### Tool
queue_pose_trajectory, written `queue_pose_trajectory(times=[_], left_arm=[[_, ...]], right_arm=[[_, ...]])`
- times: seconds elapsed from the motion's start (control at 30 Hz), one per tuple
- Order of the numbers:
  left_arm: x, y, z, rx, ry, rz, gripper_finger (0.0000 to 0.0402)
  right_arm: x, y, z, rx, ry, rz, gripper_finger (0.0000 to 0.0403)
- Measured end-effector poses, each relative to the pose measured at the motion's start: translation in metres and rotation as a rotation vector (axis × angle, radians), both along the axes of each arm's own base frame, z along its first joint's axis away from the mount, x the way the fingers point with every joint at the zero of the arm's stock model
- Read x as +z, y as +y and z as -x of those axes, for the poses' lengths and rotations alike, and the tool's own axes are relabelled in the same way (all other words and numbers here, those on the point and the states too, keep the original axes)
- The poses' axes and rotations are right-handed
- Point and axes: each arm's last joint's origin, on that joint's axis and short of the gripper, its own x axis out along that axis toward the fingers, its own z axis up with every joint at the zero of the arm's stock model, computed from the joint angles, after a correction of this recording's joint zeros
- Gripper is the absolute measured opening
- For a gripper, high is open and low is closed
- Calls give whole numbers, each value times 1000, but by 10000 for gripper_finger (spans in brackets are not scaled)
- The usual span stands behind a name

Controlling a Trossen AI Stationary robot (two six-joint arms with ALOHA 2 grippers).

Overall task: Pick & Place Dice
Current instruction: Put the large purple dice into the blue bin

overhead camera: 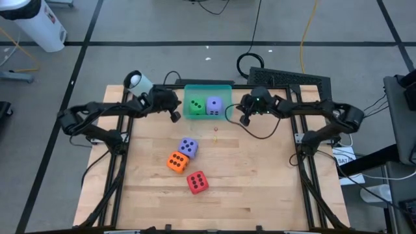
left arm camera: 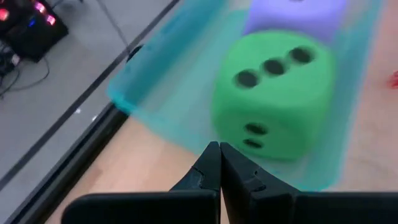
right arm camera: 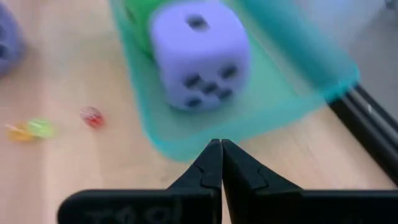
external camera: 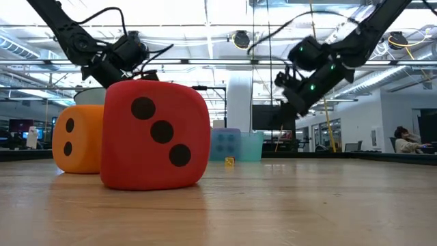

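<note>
On wooden table (overhead camera: 260,182), 3 dice (overhead camera: 188,164)

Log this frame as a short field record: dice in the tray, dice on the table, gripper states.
in tray: green die and purple die, side by side in teal tray
on table: second purple die, orange die, red die
left gripper: shut, empty, beside tray
right gripper: shut, empty, beside tray

Matt, foam-like dice (overhead camera: 197,182) – pale wood table (overhead camera: 260,182) (translucent plastic tray (overhead camera: 208,116)).
</note>
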Motion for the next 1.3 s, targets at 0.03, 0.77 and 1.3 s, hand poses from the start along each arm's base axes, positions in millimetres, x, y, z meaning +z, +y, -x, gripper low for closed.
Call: queue_pose_trajectory(times=[0.03,0.77,1.3], left_arm=[[3,-3,-1,-12,-9,-7,1],[34,-137,1,-327,117,-56,10],[53,-164,-16,-372,252,-25,203]], right_arm=[[4,5,-2,18,-16,10,1],[19,10,11,-33,17,58,0],[10,12,14,-30,0,70,0]])
